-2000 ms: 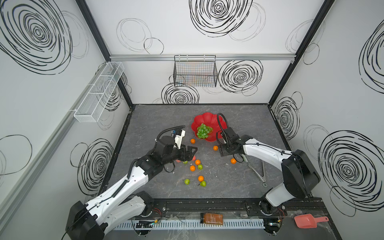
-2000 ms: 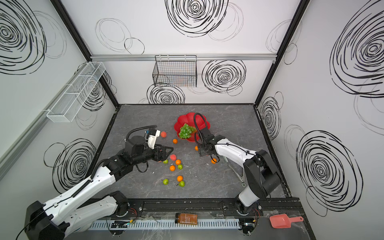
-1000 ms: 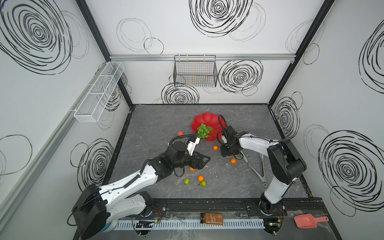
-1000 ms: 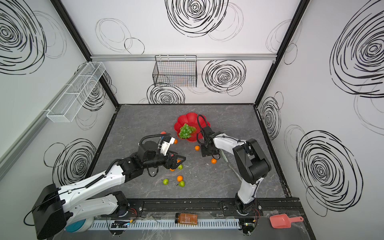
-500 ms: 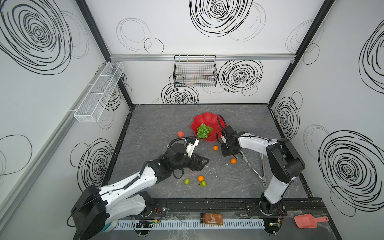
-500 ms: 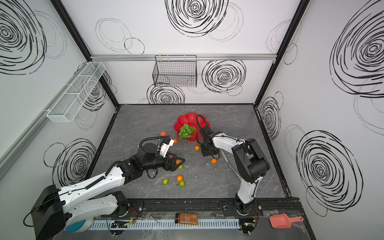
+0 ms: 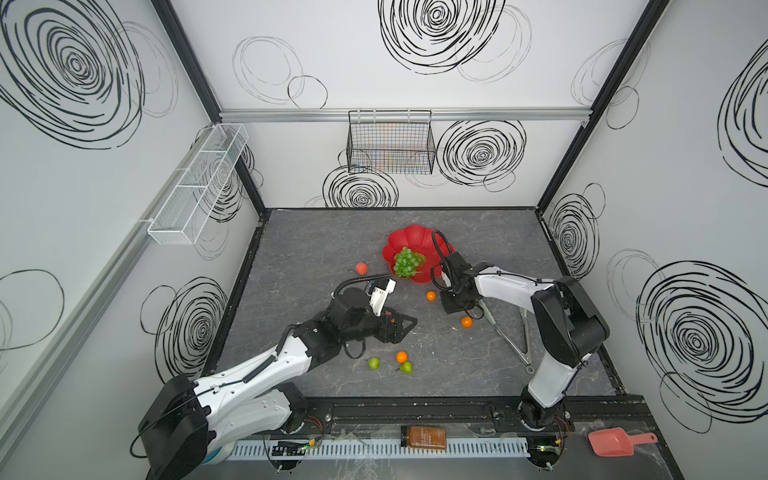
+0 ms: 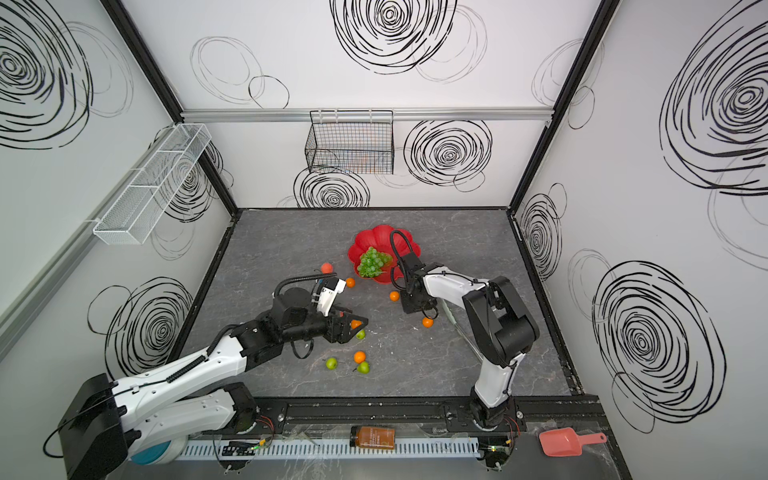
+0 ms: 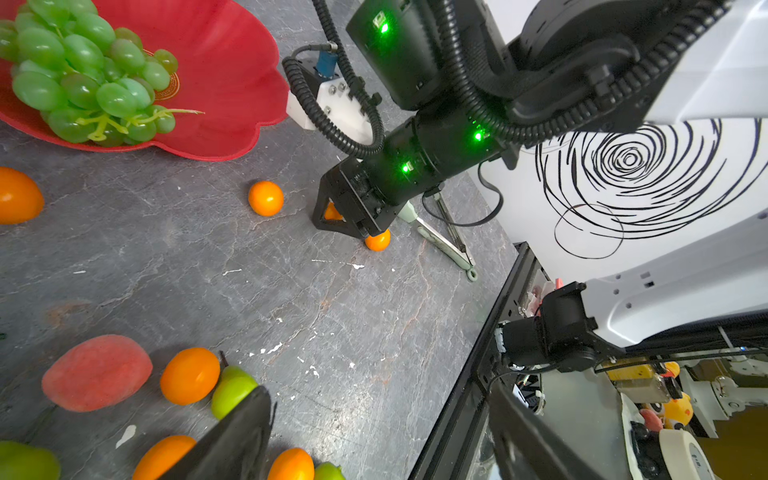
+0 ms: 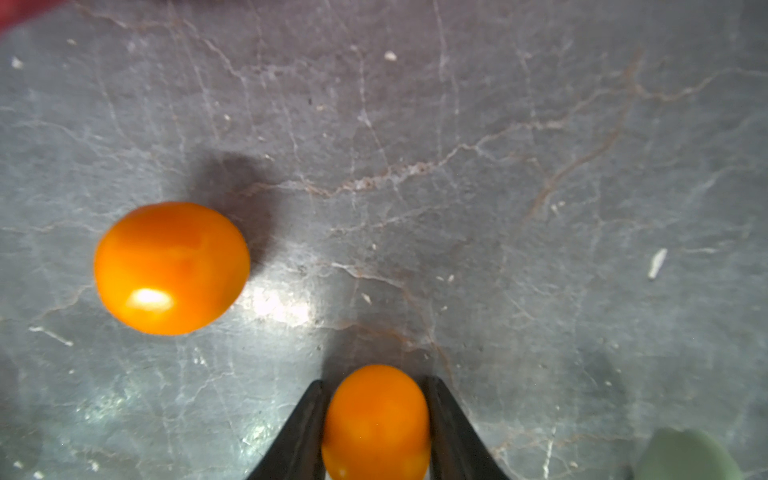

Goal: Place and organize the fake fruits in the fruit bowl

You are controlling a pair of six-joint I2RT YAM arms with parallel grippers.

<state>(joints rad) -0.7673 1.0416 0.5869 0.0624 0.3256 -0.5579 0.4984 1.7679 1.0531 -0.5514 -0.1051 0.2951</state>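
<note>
The red flower-shaped fruit bowl (image 7: 409,237) (image 8: 376,237) holds the bunch of green grapes (image 7: 407,262) (image 9: 83,75). My right gripper (image 10: 376,386) (image 7: 455,307) is down on the table just in front of the bowl, shut on a small orange fruit (image 10: 376,419). Two more oranges lie beside it (image 7: 431,296) (image 7: 466,322). My left gripper (image 7: 406,331) (image 9: 382,449) is open and holds nothing. It hovers low over a cluster of a peach (image 9: 96,372), an orange (image 9: 190,376) and a green apple (image 9: 232,390). Another peach (image 7: 361,268) lies left of the bowl.
Two green apples (image 7: 374,363) (image 7: 406,366) and an orange (image 7: 401,356) lie nearer the front edge. Pale-green tongs (image 9: 444,245) lie right of the right gripper. A black wire basket (image 7: 390,141) hangs on the back wall. A pink scoop (image 7: 619,442) lies outside, front right.
The right gripper's jaws have closed onto the orange on the table. The left gripper has drifted slightly right and toward the front, still open.
</note>
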